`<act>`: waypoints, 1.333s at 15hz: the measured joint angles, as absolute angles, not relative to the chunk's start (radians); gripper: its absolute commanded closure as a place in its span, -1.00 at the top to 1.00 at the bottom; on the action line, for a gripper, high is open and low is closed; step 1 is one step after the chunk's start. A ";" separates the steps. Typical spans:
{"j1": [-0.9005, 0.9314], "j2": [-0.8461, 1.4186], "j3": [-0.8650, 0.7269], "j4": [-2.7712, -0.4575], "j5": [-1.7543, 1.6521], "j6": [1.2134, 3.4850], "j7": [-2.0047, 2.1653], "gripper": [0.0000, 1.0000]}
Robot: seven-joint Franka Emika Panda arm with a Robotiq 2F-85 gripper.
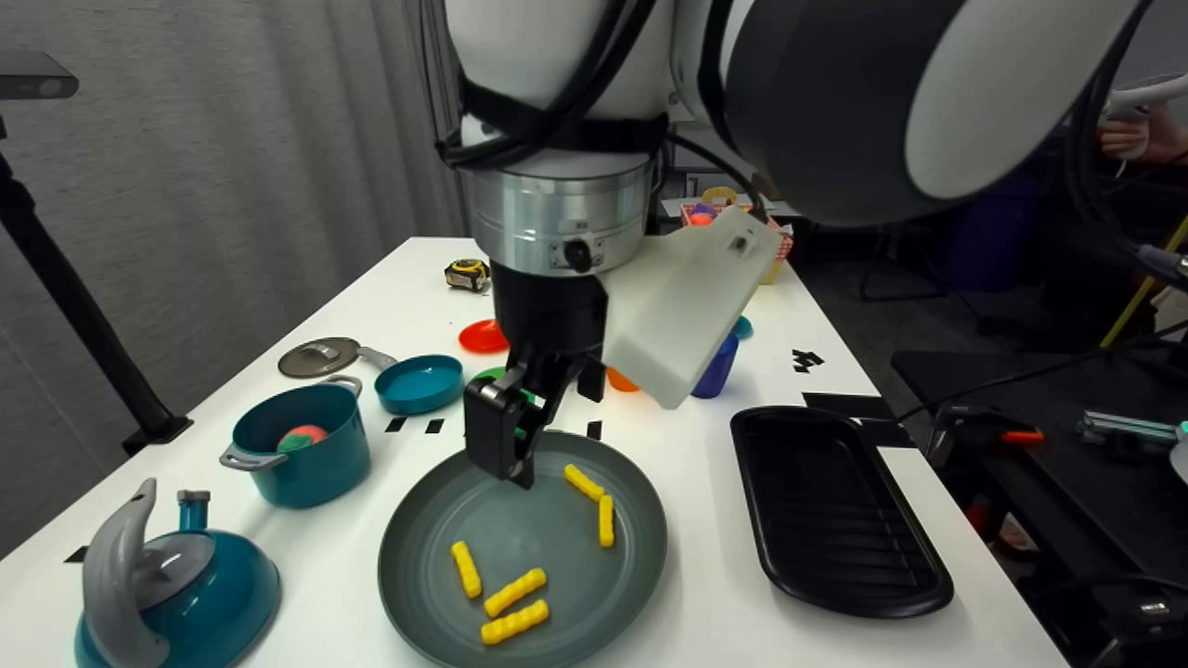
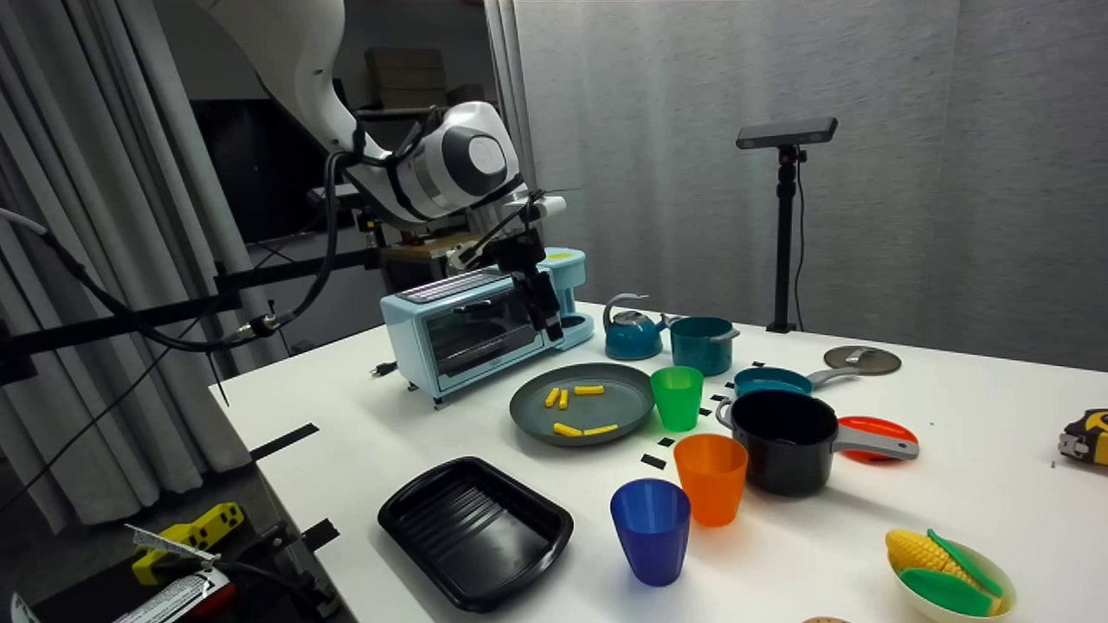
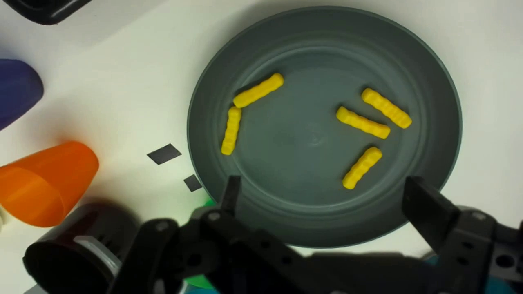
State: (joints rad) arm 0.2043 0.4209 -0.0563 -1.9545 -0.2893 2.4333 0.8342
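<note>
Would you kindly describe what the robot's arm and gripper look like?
The arm is white, with a rounded dark grey section, a silvery metal collar and black cables along it. The gripper is black, with blocky fingers; a pale, box-shaped housing sits beside its base.

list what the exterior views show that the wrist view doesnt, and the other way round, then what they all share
Only the exterior views: the tape measure, the round lid and the red dish appear in both; the light blue toaster oven appears in an exterior view.

Only the wrist view: a plain look at the gripper standing open, its jaws wide apart.

Shared by all: the gray plate bearing five yellow sticks, the blue cup, the orange cup and the black tray, which the wrist view cuts to a corner.
</note>
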 measured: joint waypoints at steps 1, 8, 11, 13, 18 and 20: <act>0.215 0.438 -0.069 -1.942 -0.297 2.433 0.867 1.00; 0.238 0.581 -0.122 -1.817 -0.307 2.433 1.019 1.00; 0.238 0.644 -0.125 -1.753 -0.301 2.433 1.048 1.00; 0.238 0.683 -0.125 -1.708 -0.297 2.433 1.062 1.00; 0.234 0.765 -0.138 -1.603 -0.277 2.432 1.073 1.00; 0.230 0.794 -0.146 -1.571 -0.263 2.430 1.073 1.00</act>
State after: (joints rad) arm 0.2300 0.7937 -0.1465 -1.5709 -0.2626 2.4303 1.0726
